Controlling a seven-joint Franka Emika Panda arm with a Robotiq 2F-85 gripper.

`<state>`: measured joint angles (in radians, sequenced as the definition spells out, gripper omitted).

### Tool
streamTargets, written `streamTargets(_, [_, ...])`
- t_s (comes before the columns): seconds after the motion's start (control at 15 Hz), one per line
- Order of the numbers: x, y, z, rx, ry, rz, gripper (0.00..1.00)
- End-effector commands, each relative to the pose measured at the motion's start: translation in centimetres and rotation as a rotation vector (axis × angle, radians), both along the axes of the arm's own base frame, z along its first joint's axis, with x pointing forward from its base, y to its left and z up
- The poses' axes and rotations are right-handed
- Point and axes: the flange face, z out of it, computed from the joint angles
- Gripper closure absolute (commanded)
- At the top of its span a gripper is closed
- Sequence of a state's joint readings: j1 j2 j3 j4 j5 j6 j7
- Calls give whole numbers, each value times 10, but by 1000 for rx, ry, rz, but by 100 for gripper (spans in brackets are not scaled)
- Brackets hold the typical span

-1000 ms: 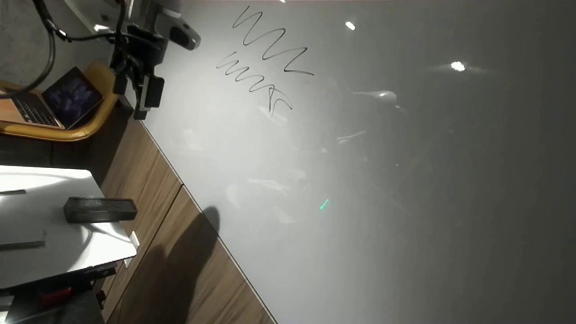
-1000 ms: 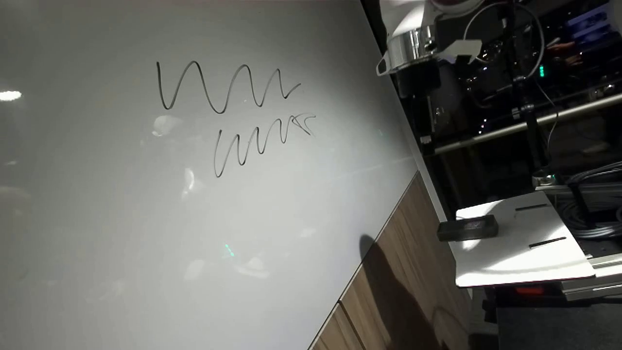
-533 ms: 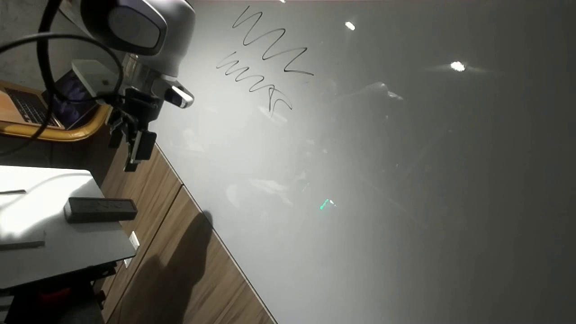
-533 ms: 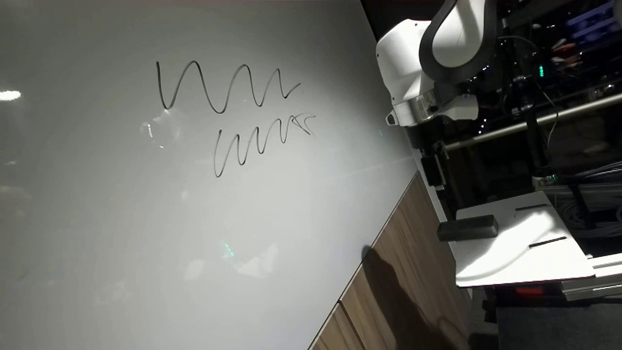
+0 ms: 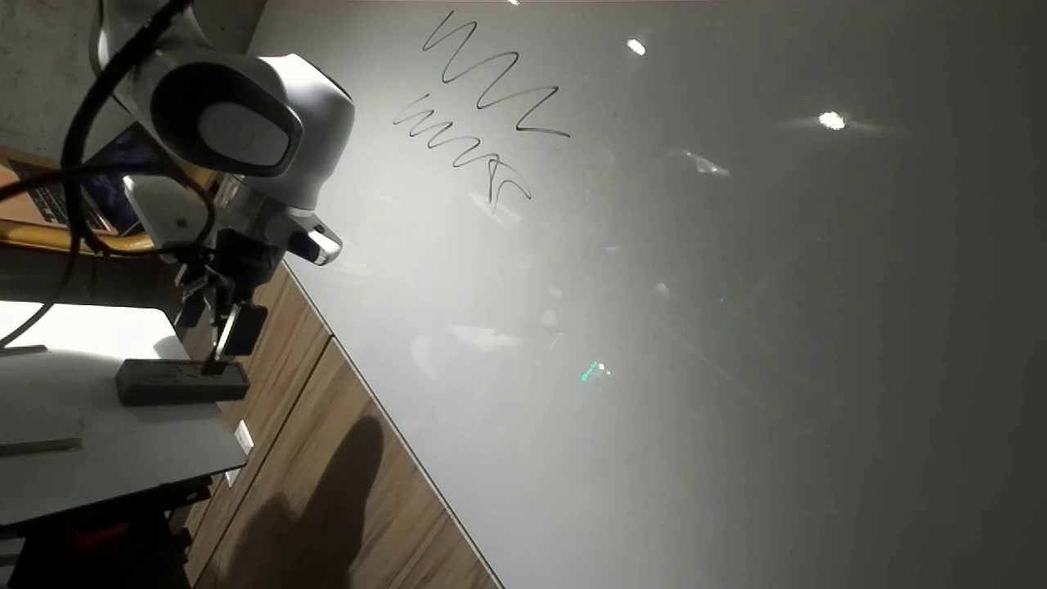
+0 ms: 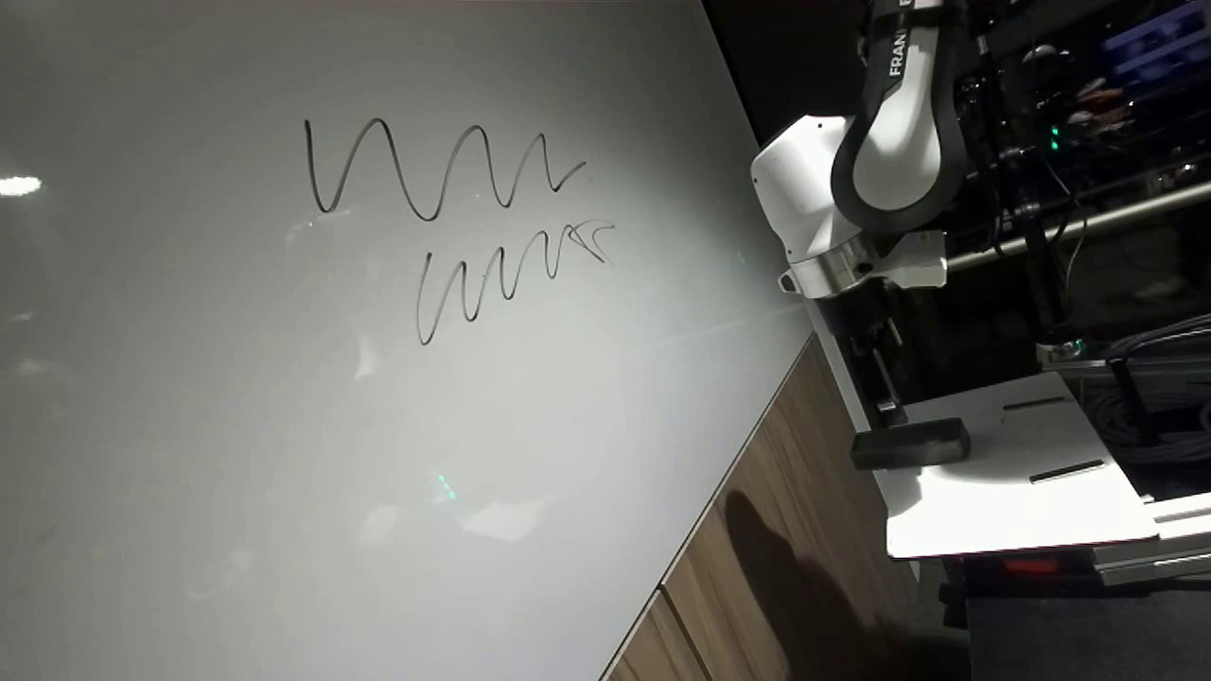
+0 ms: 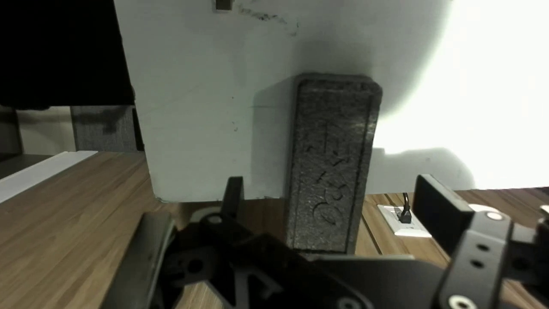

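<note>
In both exterior views the gripper (image 5: 200,343) hangs above the dark block (image 5: 168,384), which juts past the white shelf (image 5: 159,442) beneath it; in the wrist view, spread fingers (image 7: 439,214) flank the block, suggesting an approach needing careful lowering.

My claw (image 7: 331,182) has a gap on each side of the block (image 7: 332,163); beneath it, the counter (image 7: 193,128) bars me except under the overhanging end.
</note>
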<state>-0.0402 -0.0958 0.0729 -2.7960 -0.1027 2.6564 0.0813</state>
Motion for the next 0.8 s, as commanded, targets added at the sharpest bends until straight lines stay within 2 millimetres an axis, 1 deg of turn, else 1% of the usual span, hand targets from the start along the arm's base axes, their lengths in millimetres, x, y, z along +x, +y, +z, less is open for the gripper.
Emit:
streamTargets(0.0, [3,-7,-19,-2,-21,6,0])
streamTargets(0.2, [3,-11,-34,-1,-28,6,0])
streamTargets(0.33, [3,-11,-39,0,-34,10,0])
streamTargets(0.53, [5,-4,-38,6,-40,17,0])
streamTargets(0.73, [10,7,-30,9,-56,37,0])
